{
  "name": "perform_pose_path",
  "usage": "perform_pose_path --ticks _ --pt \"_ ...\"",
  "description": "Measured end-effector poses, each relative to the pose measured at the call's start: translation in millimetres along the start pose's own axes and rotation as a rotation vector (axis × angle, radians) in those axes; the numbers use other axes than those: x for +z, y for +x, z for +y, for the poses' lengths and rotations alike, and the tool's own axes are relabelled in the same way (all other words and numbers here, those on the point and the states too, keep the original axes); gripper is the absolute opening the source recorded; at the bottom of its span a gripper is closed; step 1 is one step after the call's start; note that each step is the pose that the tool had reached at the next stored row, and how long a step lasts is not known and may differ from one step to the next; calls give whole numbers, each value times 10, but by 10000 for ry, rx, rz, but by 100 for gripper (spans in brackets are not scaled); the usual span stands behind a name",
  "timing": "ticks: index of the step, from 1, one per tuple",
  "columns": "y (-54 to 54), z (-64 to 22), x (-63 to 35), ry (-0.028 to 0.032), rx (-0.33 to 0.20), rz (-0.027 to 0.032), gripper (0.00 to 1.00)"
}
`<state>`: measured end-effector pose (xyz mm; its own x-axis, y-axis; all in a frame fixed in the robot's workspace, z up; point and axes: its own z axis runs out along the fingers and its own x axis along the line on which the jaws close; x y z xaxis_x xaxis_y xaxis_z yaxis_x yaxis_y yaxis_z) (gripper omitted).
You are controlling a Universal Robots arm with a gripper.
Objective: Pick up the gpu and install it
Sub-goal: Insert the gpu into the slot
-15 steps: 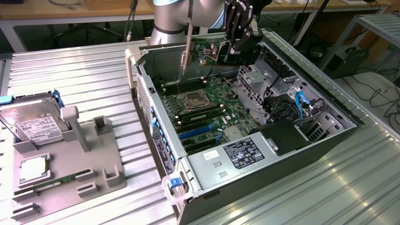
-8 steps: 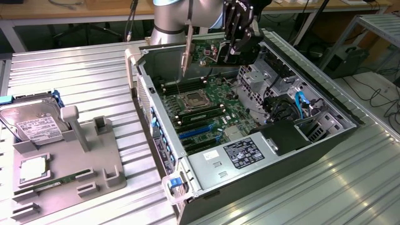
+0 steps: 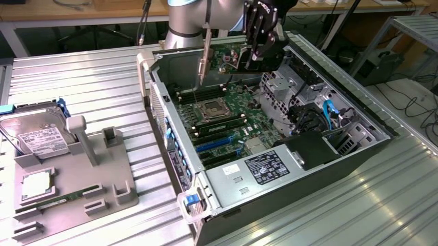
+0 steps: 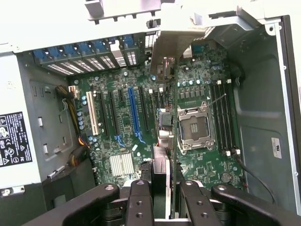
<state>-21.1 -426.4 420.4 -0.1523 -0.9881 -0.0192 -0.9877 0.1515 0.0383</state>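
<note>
Fingers [image 4: 140, 203], pointing down over the open case [image 4: 263, 117], seemingly clamp the gpu [image 4: 160, 180] held edge-on.

Desk: a ribbed, silvery metal desk [image 3: 89, 87] spreads across the near and middle ground.
Far side: a wooden table [image 3: 82, 11] with pale legs runs along the far edge, dark shadow beneath it.
Far right: a grey metal rack [image 3: 411, 25], with a dark box [image 3: 378, 64] below it.
Floor: pale grey floor [image 3: 397, 89] at the exterior view's right, strewn with loose black cables [image 3: 419, 105].
Light: bright and even, glinting softly off the desk's ribs.
</note>
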Motion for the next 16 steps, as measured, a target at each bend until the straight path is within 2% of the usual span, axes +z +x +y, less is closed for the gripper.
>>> perform_pose_path --ticks 5,16 --pt "3 0 15 -1 -75 2 27" --pt "6 12 32 -16 -856 32 27"
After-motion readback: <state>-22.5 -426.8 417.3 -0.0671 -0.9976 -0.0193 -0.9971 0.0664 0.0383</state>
